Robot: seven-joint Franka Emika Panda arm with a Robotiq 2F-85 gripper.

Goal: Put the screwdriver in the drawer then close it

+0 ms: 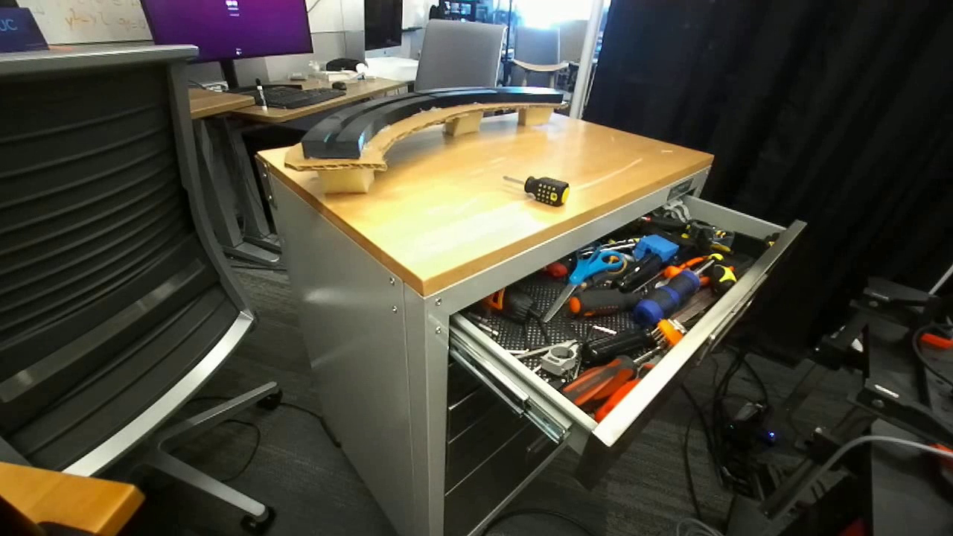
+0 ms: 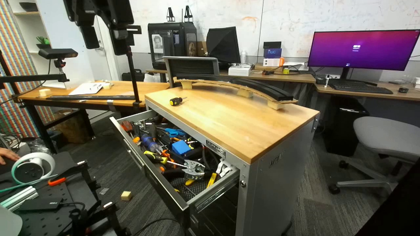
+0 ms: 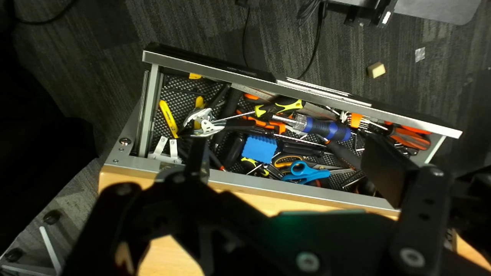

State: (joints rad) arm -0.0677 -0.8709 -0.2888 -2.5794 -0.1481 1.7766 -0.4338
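Note:
The screwdriver (image 1: pixel 547 190) is short and black with yellow spots. It lies on the wooden cabinet top near the front edge, above the open drawer; it also shows in an exterior view (image 2: pixel 176 101). It is hidden in the wrist view. The light-grey top drawer (image 1: pixel 701 333) is pulled far out and full of tools; its lip shows in an exterior view (image 2: pixel 168 188) and in the wrist view (image 3: pixel 230 78). My gripper (image 2: pixel 105 42) is open and empty, high above the cabinet. In the wrist view its fingers (image 3: pixel 289 161) are wide apart, with the drawer below.
A curved black piece on cardboard and foam blocks (image 1: pixel 432 108) stands along the back of the cabinet top (image 1: pixel 461 223). The drawer holds blue scissors (image 1: pixel 595 262), a blue block (image 1: pixel 655 246) and several handled tools. A chair (image 1: pixel 97 246) stands beside the cabinet.

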